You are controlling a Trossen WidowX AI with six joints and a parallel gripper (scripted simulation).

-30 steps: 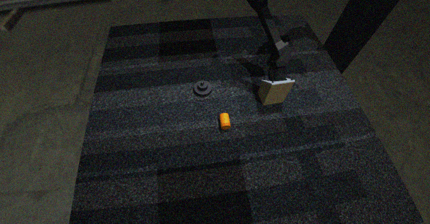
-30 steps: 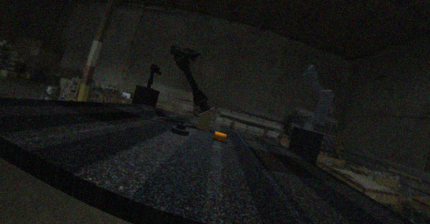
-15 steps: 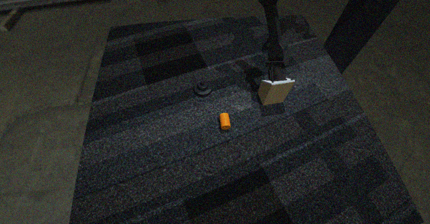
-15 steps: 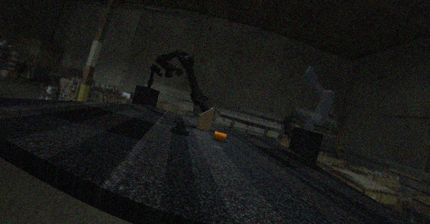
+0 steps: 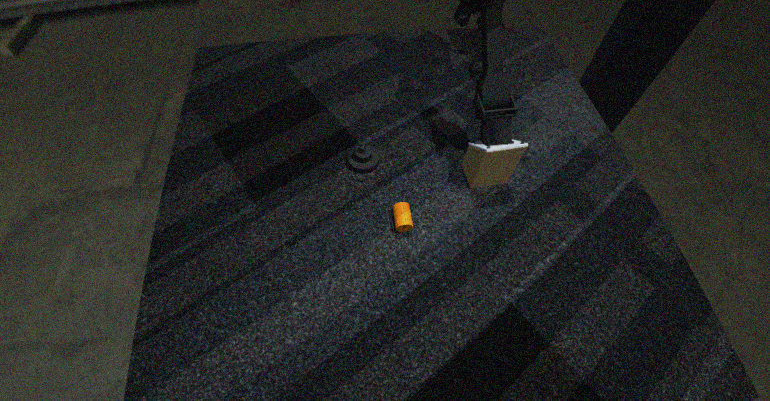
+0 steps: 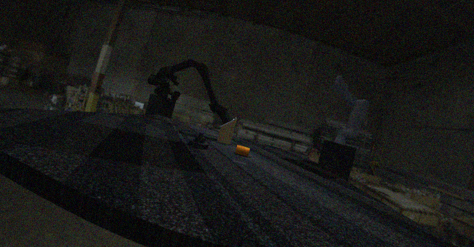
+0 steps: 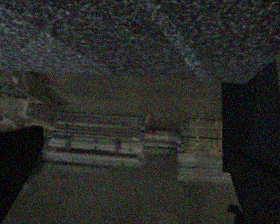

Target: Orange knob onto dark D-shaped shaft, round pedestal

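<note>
From the top view we get the clearest look at the layout: the orange knob (image 5: 403, 217) (image 6: 242, 150) lies on its side on the dark patterned surface (image 5: 345, 290) (image 6: 159, 185) (image 7: 116, 35), and the round pedestal (image 5: 362, 160) (image 6: 199, 142) sits to its left and a little farther back, well apart from it. Stepped rings show on that pedestal from above; over in the exterior view it is just a dim, dark lump. The exterior view, though, gives us the arm (image 5: 483, 58) (image 6: 207, 82) in profile, arching up from a dark block (image 6: 160, 105) and reaching down to the right. And the wrist view? No knob or pedestal there, only a strip of the surface along the top, with the floor and pale stacked material (image 7: 93, 145) below it.

On to the containers: a tan, box-like thing (image 5: 493, 165) (image 6: 227, 132) with a white upper edge stands to the right of the pedestal, behind the knob and to its right. Whether it is hollow, or has anything inside, I cannot tell.

Now the end effector (image 7: 140, 149)! It is released, spread wide, a broad gap between its two dark fingers in the wrist view, and nothing is gripped. From above, the arm's lower end is behind the tan thing's white edge; whether they touch, I cannot tell.
</note>
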